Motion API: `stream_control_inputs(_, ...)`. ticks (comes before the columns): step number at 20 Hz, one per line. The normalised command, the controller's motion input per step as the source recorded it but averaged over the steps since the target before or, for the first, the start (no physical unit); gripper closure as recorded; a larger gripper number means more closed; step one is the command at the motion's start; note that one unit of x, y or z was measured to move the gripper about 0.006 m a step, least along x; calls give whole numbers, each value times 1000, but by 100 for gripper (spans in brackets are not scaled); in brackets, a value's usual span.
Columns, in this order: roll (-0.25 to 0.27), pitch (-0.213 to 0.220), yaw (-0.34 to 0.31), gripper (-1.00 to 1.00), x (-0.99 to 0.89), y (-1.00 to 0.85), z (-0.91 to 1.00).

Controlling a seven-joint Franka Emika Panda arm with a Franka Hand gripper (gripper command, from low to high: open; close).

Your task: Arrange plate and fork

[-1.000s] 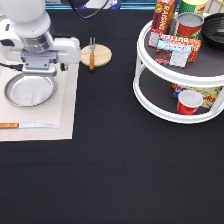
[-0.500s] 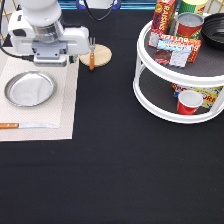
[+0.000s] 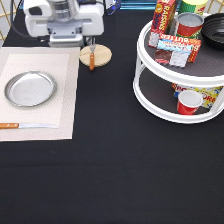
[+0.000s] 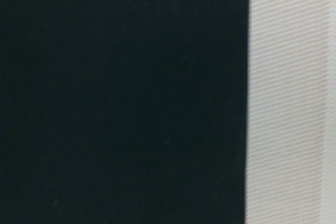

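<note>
Plate lies flat on the pale mat at the exterior view's left, approx. in the mat's middle, so this part of the setting looks already done. A knife with wooden handle lies along the mat's lower edge, below the plate and apart from it. The fork is not on the mat: it rests across a round wooden coaster just beside the mat's top right corner, handle toward the exterior view's bottom, tines toward the top. So the fork seems not yet arranged.

The claw hangs under the white arm head at the exterior view's top, above the mat's upper edge and near the coaster w/ the fork. It carries nothing that I can see. It is wide open.

At the right stands a white two-level rack w/ cans, boxes and a red cup; it has no part in the task.

The wrist view shows only the black desk and a strip of the mat, i.e. the hand is over the mat's border. Plate and fork do not show there; only the exterior view shows them.
</note>
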Motion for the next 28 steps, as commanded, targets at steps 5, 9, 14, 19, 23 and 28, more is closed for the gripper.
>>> stream_control_inputs(5,-25,-120,0,-100,-999,305,-573)
stream_control_inputs(9,-36,-114,0,-100,-1000,244,-667)
stream_control_inputs(14,-47,-143,0,-100,-977,219,-458)
stream_control_inputs(19,-76,-203,-10,-100,-525,348,-162)
stream_control_inputs(23,-71,-297,-25,-100,-80,148,-350)
stream_control_inputs(28,-35,-227,-41,-100,-33,11,-355)
